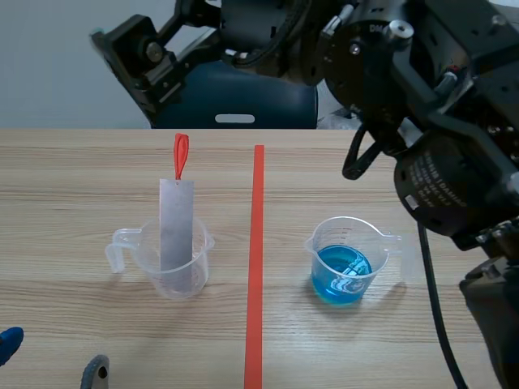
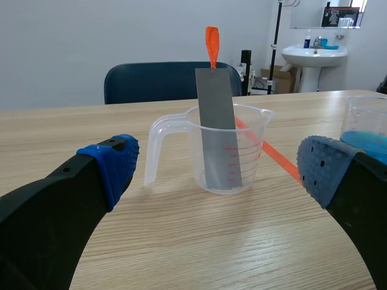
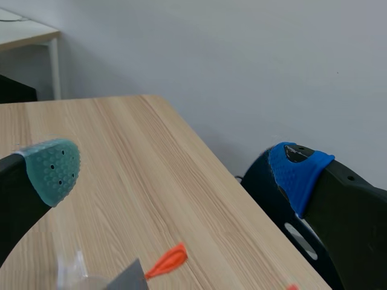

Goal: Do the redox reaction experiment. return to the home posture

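Overhead, right tool (image 3: pixel 175 172) hangs wide; blue chair (image 1: pixel 243 101) behind table (image 1: pixel 81 178).

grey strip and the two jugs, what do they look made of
Grey strip: probably thin sheet metal. It is flat, stiff, dull grey and matte, though coated card cannot be ruled out. Left jug and right jug: clear plastic, with see-through, slightly glossy walls and a moulded handle on the left one.

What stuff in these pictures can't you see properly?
- Left wrist view: the blue-liquid cup is cut off by the edge and partly behind a pad of the left gripper.
- Right wrist view: the metal strip is cut off; only a corner and its orange tab show.
- Left wrist view: the red marks on the clear cup are too small to read.
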`<action>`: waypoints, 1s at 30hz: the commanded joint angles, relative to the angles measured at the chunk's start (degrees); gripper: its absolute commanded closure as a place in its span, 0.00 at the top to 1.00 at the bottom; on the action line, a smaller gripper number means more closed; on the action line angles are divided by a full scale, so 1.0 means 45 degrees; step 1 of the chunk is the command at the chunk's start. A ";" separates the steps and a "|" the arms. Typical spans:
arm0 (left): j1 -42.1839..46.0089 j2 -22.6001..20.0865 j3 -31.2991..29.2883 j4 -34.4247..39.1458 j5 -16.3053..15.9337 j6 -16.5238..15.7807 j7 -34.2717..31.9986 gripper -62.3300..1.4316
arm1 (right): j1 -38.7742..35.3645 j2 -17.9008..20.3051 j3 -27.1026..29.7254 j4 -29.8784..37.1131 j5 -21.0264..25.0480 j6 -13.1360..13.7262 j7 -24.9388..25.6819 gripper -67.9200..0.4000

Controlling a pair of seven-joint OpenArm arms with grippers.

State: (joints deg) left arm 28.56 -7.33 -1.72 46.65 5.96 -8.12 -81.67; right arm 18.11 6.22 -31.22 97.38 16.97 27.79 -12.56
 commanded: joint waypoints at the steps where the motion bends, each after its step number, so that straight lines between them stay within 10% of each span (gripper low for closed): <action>1: 0.0049 -0.0248 -0.0078 0.0194 -0.0078 0.0010 -0.0214 0.89 | 0.0015 0.0369 0.0291 -0.0005 0.0087 -0.0287 0.0529 1.00; 15: 0.1141 -0.3575 -0.0078 0.0913 -0.0690 -0.0029 -0.0573 0.89 | -0.3245 0.2608 0.3929 0.1005 0.0087 -0.0369 0.3463 1.00; 21: 0.1841 -0.5178 -0.0131 0.3978 -0.2778 -0.0039 0.2108 0.89 | -0.5795 0.2686 0.5999 0.2705 -0.0015 -0.0369 0.3755 1.00; 30: 0.3075 -0.5683 -0.0923 1.0239 -0.2851 -0.0034 0.7689 0.89 | -0.9112 0.2885 0.8514 0.4852 -0.0034 -0.0374 0.5047 1.00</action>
State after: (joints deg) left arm 41.52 -33.65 -5.78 93.12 -6.68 -8.19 -46.70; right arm -22.63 18.52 7.07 119.24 16.32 26.33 8.97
